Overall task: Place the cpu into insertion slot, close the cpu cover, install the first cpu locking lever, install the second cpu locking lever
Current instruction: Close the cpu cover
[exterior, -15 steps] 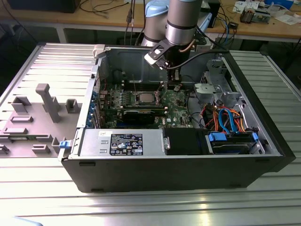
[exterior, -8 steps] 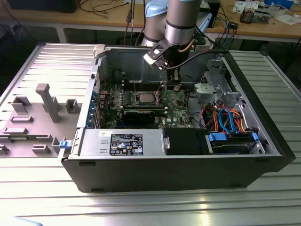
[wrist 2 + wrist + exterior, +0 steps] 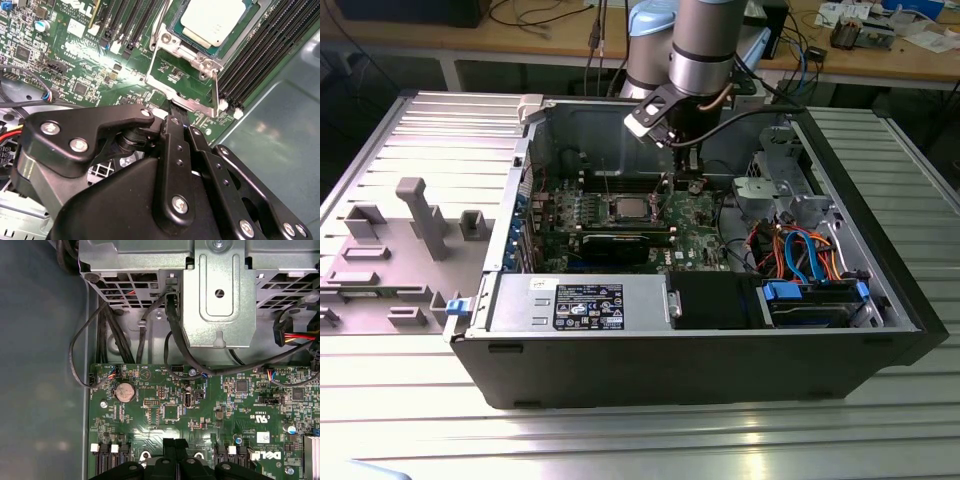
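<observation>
Fingers of the gripper [image 3: 174,111] drawn tight together with tips touching the free edge of the raised, still-open cpu cover [image 3: 192,103], just beside the cpu [image 3: 214,20] already seated flat in the insertion slot [image 3: 176,31] on the green motherboard [image 3: 75,50] inside the computer case [image 3: 410,140].

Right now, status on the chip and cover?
Gripper at edge of cover, which is open. Chip in socket. No obstruction seen.

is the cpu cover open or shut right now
Open: in the second wrist view the cpu cover stands swung off the cpu, whose top lies bare.
</observation>
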You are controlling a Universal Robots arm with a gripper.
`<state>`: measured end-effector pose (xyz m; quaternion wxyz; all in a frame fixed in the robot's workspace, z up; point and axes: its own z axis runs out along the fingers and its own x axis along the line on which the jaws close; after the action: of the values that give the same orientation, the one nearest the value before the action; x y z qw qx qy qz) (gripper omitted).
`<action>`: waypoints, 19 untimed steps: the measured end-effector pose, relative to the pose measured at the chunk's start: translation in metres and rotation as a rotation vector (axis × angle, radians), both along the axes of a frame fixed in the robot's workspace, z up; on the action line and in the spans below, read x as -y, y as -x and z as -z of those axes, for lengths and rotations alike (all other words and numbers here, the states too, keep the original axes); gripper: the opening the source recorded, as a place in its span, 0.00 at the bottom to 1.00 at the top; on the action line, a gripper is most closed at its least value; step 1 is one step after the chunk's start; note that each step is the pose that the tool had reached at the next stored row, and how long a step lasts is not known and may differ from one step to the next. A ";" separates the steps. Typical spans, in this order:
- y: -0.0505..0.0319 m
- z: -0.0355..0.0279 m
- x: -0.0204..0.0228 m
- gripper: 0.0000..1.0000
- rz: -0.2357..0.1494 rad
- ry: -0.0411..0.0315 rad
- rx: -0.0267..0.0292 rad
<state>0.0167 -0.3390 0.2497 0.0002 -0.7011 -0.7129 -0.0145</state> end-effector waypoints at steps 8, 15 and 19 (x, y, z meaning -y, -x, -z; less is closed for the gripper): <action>0.0018 0.0000 0.0000 0.11 0.000 0.0001 0.0000; 0.0031 0.0000 0.0000 0.11 0.000 0.0001 0.0000; 0.0039 0.0000 0.0000 0.11 0.000 0.0000 0.0000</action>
<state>0.0127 -0.3390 0.2497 0.0002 -0.7011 -0.7129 -0.0145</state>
